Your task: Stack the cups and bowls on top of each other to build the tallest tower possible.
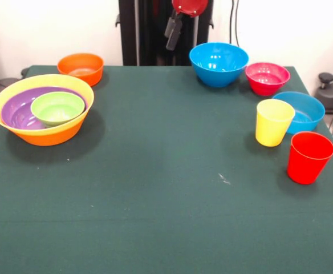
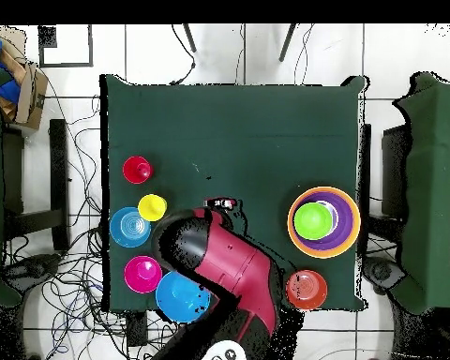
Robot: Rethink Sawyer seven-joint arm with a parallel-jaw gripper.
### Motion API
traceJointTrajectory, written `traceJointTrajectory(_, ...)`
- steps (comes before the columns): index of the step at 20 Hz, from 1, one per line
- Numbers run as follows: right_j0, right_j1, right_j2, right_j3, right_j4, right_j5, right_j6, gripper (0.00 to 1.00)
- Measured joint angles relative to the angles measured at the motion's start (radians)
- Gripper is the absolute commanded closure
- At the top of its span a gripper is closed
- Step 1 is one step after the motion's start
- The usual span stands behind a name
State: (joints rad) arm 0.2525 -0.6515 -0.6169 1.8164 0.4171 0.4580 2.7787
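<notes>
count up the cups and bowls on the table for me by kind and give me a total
Cups: 2, a yellow cup and a red cup.
Bowls: 7 visible: a big yellow-orange bowl holding a purple bowl and a green bowl, an orange bowl, a deep blue bowl, a shallow blue bowl and a pink-red bowl.
Total: 9.

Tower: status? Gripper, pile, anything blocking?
Gripper raised over table's middle, nothing held, fingers unclear. Tower: green in purple in yellow-orange bowl. Yellow cup, red cup loose. No obstruction.
</notes>
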Motion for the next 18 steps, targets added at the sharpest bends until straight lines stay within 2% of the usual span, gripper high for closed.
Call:
traceJointTrajectory(3, -0.002, 0.008, 0.006, -0.006, -0.003, 0.0, 0.0, 0.0)
traceJointTrajectory(7, -0.041, -0.004, 0.047, -0.021, -0.067, 0.0, -0.009, 0.0)
traceJointTrajectory(8, -0.078, -0.021, 0.078, -0.03, -0.136, 0.0, -0.028, 0.0)
traceJointTrajectory(9, -0.09, -0.026, 0.087, -0.032, -0.16, 0.001, -0.038, 0.0)
traceJointTrajectory(11, -0.142, -0.053, 0.121, -0.038, -0.252, 0.008, -0.087, 0.0)
traceJointTrajectory(14, -0.21, -0.089, 0.163, -0.039, -0.344, 0.019, -0.16, 0.0)
traceJointTrajectory(15, -0.252, -0.112, 0.188, -0.038, -0.39, 0.024, -0.208, 0.0)
traceJointTrajectory(18, -0.333, -0.155, 0.233, -0.038, -0.459, 0.024, -0.306, 0.0)
